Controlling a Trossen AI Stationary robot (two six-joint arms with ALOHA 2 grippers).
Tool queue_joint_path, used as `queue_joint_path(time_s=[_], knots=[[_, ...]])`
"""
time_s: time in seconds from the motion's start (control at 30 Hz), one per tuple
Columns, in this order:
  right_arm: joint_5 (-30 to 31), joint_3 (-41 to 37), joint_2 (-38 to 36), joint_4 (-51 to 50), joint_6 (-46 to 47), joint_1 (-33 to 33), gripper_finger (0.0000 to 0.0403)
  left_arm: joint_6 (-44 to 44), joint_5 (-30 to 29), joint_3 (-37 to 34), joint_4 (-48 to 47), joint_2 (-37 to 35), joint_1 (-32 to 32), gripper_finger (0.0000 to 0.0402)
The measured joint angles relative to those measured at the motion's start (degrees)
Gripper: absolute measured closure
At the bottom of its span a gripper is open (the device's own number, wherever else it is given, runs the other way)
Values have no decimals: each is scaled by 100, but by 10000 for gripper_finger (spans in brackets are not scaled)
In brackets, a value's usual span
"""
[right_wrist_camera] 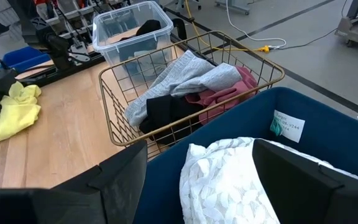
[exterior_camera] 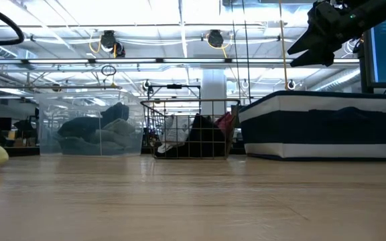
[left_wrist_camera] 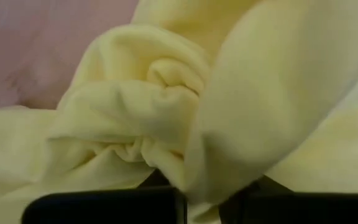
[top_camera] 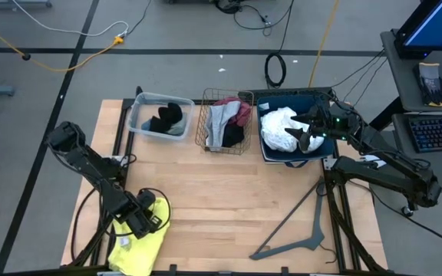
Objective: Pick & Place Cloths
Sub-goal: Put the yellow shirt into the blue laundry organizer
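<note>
One pinch is forming: left end effector (top_camera: 146,215) clenching yellow cloth (top_camera: 140,244), near-left bench (top_camera: 229,199); needing deep bunch w/ straight lift. Right end effector (top_camera: 304,136) is hovering released over white cloth (top_camera: 280,129).

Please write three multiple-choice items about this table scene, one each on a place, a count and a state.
1. Where does the white textured cloth lie?
A. In the dark blue fabric bin
B. In the gold wire basket
C. On the bare wooden table

2. How many containers stand along the table's far edge?
A. Two
B. Three
C. Four

3. What is the left gripper doing?
A. Hanging open above the clear plastic tub
B. Shut on the yellow cloth
C. Holding the grey plastic hanger

Answers:
1 A, as the right wrist view shows the white cloth inside the blue walls, with the open right gripper above it.
2 B, as the tub, the basket and the bin stand in one row.
3 B, as the left wrist view shows yellow fabric bunched between the closed fingers.
</note>
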Motion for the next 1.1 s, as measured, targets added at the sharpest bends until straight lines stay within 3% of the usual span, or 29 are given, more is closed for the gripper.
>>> queue_joint_path(time_s=[0.13, 0.3, 0.53, 0.67, 0.8, 0.93, 1.1], knots=[[0, 0, 0, 0, 0, 0, 119, 276, -340, 58, 54, 2, 0, 368], [-2, 0, 0, 1, 0, 0, 119, 1026, -1811, 66, 684, -141, 78, 382], [-7, 0, 0, 2, 13, 2, 119, 2625, -2424, 85, 1866, -425, 468, 387], [-127, 1, 0, 4, 130, 2, 119, 3784, -2534, 92, 2759, -463, 776, 387], [-947, 2, 0, 194, 161, 2, 119, 5002, -2471, 92, 3805, -463, 1177, 387], [-1769, 0, 0, 660, 316, 118, 119, 6259, -2025, 98, 4872, -505, 1596, 387], [-1799, -74, 5, 1405, 448, 652, 119, 7314, -1380, 114, 5905, -582, 2128, 387]])
